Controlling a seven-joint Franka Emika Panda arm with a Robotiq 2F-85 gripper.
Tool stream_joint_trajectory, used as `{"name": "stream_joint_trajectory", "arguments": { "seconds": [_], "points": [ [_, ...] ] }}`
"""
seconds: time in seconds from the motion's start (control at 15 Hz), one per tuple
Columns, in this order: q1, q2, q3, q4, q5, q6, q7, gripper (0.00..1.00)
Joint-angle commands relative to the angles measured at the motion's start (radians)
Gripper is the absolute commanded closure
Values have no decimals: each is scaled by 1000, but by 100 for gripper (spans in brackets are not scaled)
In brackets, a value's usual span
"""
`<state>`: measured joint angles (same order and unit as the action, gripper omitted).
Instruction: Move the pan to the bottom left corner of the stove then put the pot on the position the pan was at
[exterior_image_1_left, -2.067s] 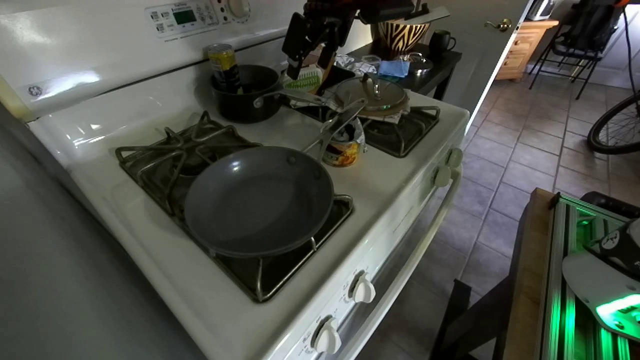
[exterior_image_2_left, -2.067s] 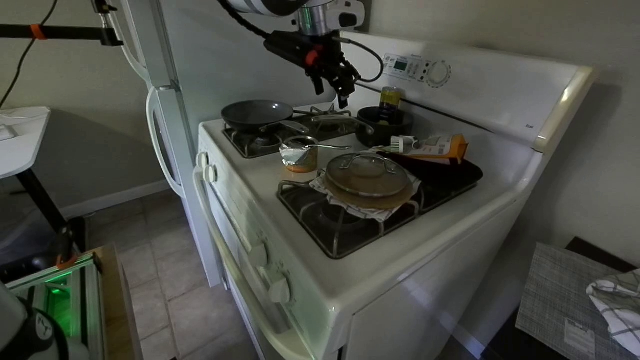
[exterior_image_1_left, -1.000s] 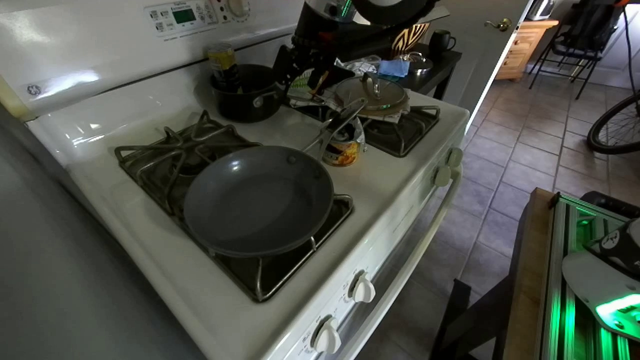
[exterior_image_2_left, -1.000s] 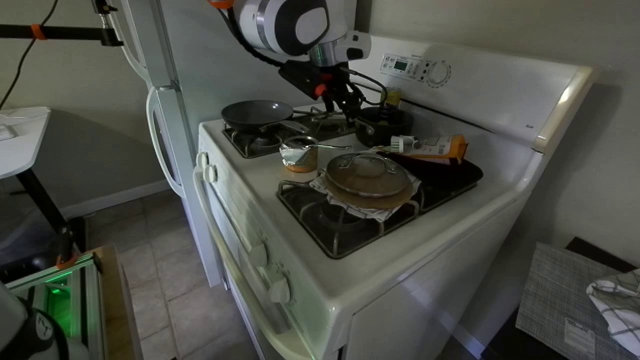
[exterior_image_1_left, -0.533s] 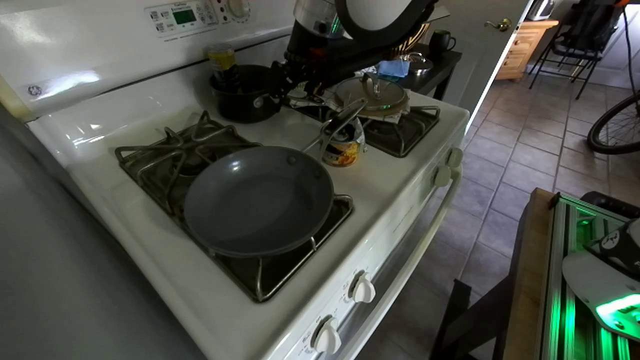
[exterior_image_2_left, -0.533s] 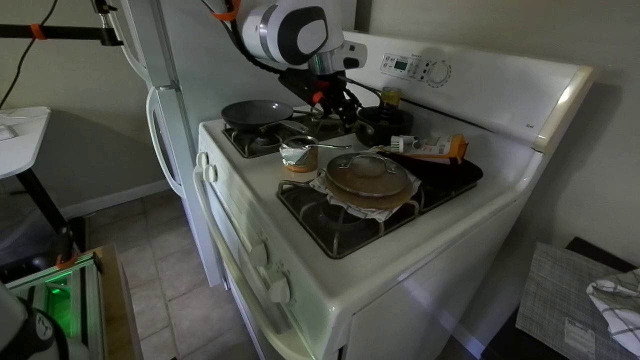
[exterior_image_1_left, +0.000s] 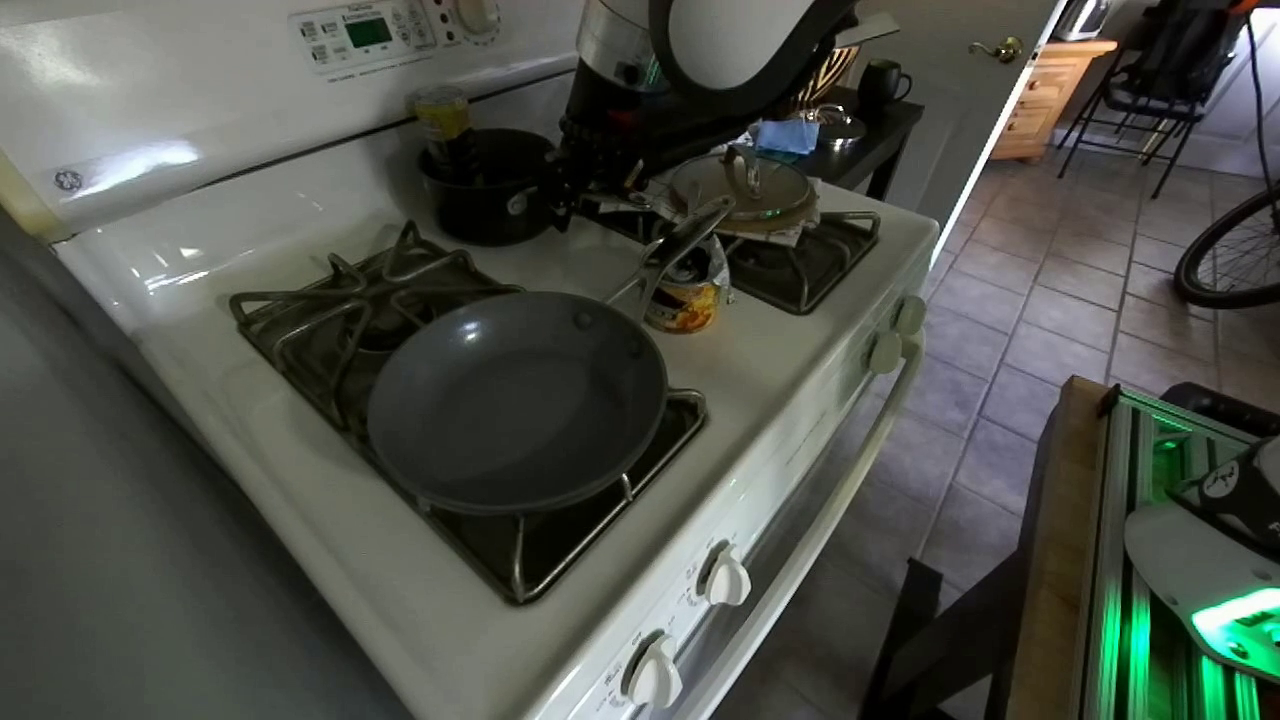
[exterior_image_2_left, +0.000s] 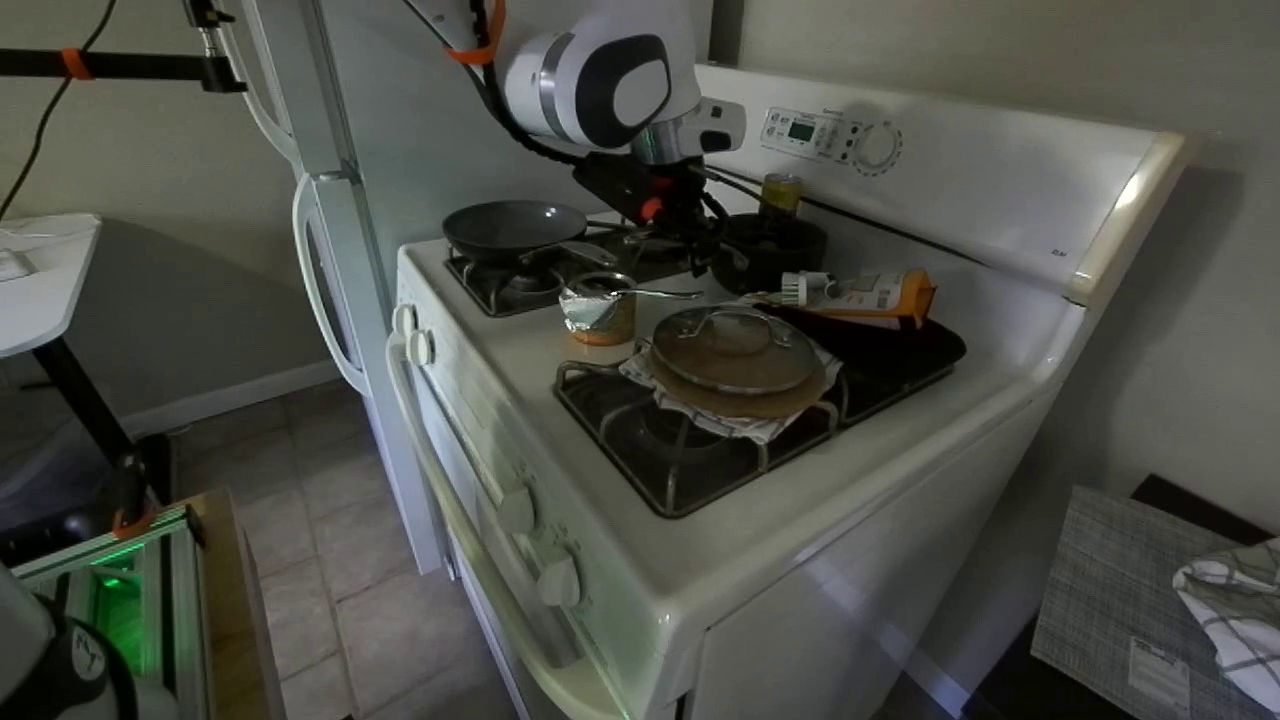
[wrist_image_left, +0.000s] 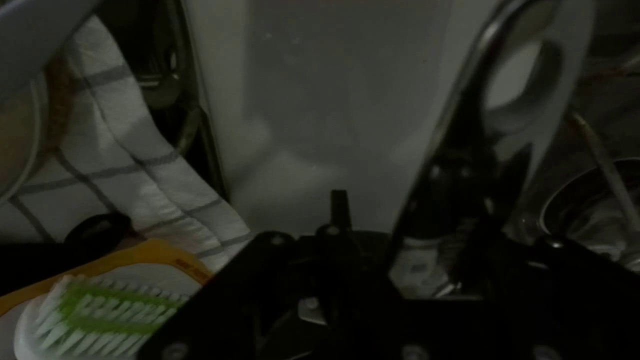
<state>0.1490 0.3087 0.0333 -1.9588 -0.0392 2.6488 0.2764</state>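
Appears to be step two, securing the pot (exterior_image_1_left: 488, 212) at upper left of an exterior view, with gripper (exterior_image_2_left: 704, 244) at its handle (wrist_image_left: 475, 175), too dark to tell whether spread or pinching, and pan (exterior_image_1_left: 515, 405) left of centre, next likely needing a firm hold before lifting.

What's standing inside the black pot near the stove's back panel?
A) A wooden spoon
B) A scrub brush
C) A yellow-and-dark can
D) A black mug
C: in both exterior views the yellow-and-dark can sticks up above the rim of the black pot, its lower part down inside.
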Motion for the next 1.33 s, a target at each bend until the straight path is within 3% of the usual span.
{"name": "stream_joint_trajectory", "arguments": {
  "seconds": [0.0, 0.13, 0.2, 1.0, 1.27],
  "points": [
    [19, 20, -13, 19, -21, 16, 29, 86],
    [21, 17, -12, 23, -19, 16, 28, 98],
    [22, 15, -12, 23, -20, 18, 27, 100],
    [7, -88, -3, -87, -21, 44, -42, 98],
    [-10, -131, -2, -161, -42, 130, -131, 98]
  ]
}}
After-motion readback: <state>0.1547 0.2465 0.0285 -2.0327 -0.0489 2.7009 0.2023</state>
